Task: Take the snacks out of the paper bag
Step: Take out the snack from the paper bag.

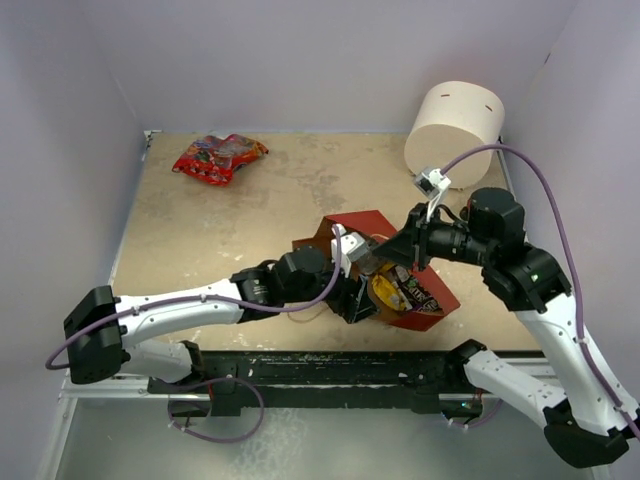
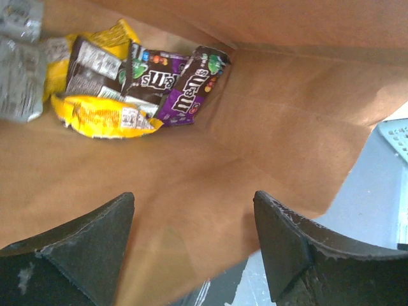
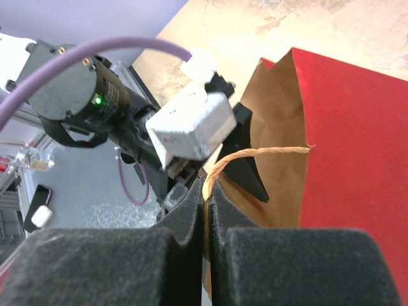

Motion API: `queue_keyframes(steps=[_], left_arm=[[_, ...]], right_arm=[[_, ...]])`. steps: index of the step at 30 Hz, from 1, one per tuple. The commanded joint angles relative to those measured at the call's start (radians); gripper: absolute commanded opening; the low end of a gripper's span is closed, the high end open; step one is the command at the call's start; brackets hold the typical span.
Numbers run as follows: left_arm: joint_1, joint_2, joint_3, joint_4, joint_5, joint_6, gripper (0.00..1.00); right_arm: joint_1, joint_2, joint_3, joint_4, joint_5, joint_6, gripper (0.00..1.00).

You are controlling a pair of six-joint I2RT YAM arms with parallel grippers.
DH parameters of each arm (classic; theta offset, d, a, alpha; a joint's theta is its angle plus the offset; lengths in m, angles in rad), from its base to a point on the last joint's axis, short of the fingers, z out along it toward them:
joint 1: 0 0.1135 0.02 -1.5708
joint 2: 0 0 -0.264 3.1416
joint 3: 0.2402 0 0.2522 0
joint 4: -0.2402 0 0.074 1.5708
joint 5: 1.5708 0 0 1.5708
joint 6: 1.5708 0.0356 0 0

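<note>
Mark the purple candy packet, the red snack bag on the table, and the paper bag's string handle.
purple candy packet [image 2: 194, 89]: left wrist view, printed front.
red snack bag [image 1: 218, 157]: top view, centre of pack.
string handle [image 3: 268, 153]: right wrist view, middle of the strand.

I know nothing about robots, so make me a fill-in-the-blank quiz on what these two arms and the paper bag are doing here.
The right gripper is ____ on the thin string handle of the red-brown paper bag.
The left gripper reaches into that bag with its jaws ____.
The dark purple candy packet lies ____ the paper bag.
The red cartoon-printed snack bag lies on the tan table, ____ the paper bag.
Missing words: shut; open; inside; outside.
</note>
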Motion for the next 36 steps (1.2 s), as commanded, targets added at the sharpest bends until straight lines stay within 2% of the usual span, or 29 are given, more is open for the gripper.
queue_keyframes(steps=[1,5,11,16,21,24,27,28,32,36], left_arm=[[-0.027,0.003,0.017,0.136,-0.005,0.083,0.77],[-0.105,0.004,0.001,0.123,-0.044,0.129,0.75],[-0.259,0.016,-0.001,0.045,-0.205,0.175,0.72],[-0.267,-0.083,-0.104,0.023,-0.319,0.168,0.75],[-0.266,-0.144,-0.097,-0.048,-0.467,0.241,0.83],[-0.261,-0.174,-0.118,0.013,-0.518,0.297,0.85],[-0.249,-0.197,-0.16,0.097,-0.583,0.287,0.87],[-0.233,-0.2,-0.172,0.13,-0.579,0.272,0.86],[-0.119,-0.138,-0.18,0.221,-0.447,0.15,0.61],[-0.111,0.005,-0.189,0.37,-0.439,0.167,0.49]], right_arm=[[-0.002,0.035,-0.024,0.139,-0.015,0.056,0.0],[-0.002,0.069,0.039,0.087,-0.022,-0.012,0.0],[-0.002,0.039,-0.049,0.099,-0.14,0.009,0.0],[0.0,-0.025,-0.128,0.134,-0.073,0.038,0.0],[0.0,-0.052,-0.135,0.194,-0.05,0.037,0.0],[0.0,-0.032,-0.137,0.203,-0.035,0.034,0.0],[0.001,-0.008,-0.137,0.206,-0.015,0.023,0.0],[0.001,0.001,-0.132,0.206,-0.016,0.017,0.0],[0.001,0.034,-0.101,0.187,-0.01,-0.006,0.0],[0.001,0.032,-0.097,0.195,0.025,-0.014,0.0]])
